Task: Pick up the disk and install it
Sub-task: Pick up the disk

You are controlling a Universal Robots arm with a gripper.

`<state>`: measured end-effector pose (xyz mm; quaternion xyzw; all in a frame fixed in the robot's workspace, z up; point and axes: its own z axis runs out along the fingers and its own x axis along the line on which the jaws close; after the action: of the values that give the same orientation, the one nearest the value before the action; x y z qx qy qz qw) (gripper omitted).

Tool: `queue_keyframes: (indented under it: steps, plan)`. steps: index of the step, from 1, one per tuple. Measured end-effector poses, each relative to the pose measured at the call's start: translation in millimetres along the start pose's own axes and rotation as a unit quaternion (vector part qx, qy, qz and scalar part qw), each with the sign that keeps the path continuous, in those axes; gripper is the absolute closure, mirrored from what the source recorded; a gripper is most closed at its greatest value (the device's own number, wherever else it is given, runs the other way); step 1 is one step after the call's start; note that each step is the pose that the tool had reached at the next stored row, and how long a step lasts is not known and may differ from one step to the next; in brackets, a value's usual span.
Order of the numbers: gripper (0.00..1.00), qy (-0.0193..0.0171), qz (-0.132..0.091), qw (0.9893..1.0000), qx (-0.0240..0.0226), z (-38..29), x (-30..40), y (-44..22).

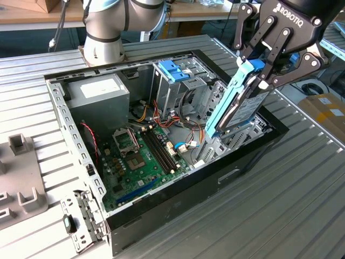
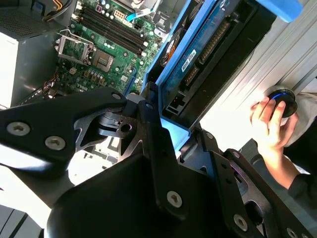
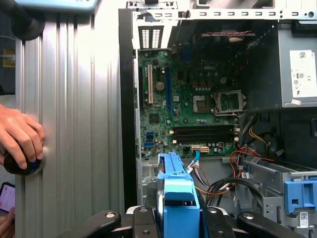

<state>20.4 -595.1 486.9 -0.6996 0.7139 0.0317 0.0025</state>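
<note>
In the exterior view, the black tool point(image 1: 262, 69) was clamped on the top end of the disk point(image 1: 237, 105), a grey drive in a light-blue frame. The disk hung steeply tilted, its lower end down among the metal drive bays at the edge of the open computer case point(image 1: 232, 172) nearest the exterior view's right; whether it touched the bay was hard to tell. The case lay on its side on a ribbed metal bench point(image 1: 302, 199), with the green circuit board point(image 1: 143, 162) exposed and a large grey box point(image 1: 97, 94) at the far corner. A second blue bracket point(image 1: 173, 70) sat in a bay further back.

The second wrist view showed the disk's underside point(image 2: 198, 64) between the tool's black fingers point(image 2: 153, 129), and a person's hand point(image 2: 270, 124) resting on a round black knob point(image 2: 283, 99).

The first wrist view looked along the disk's blue edge point(image 3: 178, 198) toward the circuit board point(image 3: 188, 109), with the hand point(image 3: 20, 134) on the bench point(image 3: 74, 124) beside the case.
</note>
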Motion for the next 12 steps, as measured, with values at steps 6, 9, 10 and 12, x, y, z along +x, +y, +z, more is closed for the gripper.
queue_keyframes:
  steps: [6,9,10,12]
  plan:
    - [0.63,0.0,0.0,1.0,0.0,0.4,0.0,-3.3]
    - [0.63,0.0,0.0,1.0,0.0,0.7,-0.1,-5.1]
    - [0.63,0.0,0.0,1.0,0.0,0.8,-0.1,-5.9]
    - [0.63,0.0,0.0,1.0,0.0,1.0,-0.1,-6.8]
